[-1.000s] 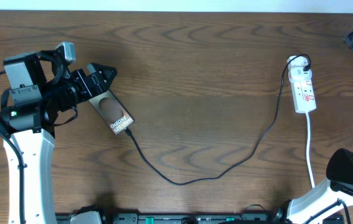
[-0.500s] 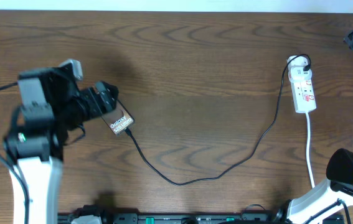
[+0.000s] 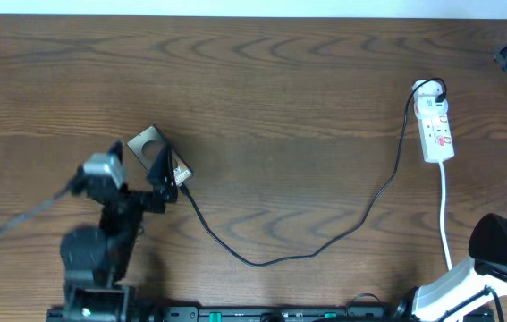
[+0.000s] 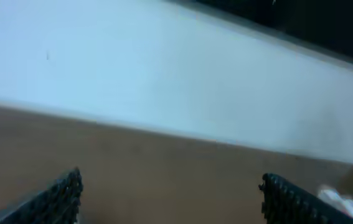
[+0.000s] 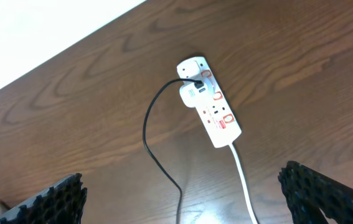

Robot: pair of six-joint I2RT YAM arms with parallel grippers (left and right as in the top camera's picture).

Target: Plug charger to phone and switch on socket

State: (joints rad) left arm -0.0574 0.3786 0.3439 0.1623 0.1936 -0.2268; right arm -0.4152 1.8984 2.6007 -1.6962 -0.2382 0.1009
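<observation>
Left gripper point(image 4: 170, 193) has pulled back from the phone point(image 3: 144, 143) toward the near edge, jaws apart and empty; the charger point(image 3: 262, 260) appears seated in the phone's lettered end, leaving the socket point(image 3: 435, 131), far right, seemingly yet to be switched, right gripper point(image 5: 182, 193) jaws apart, well clear.

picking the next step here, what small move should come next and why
Probably lower the right gripper toward the socket to reach its switch: the charger runs from the socket to the phone and looks plugged in, and the right gripper hangs open above the socket, holding nothing.
</observation>
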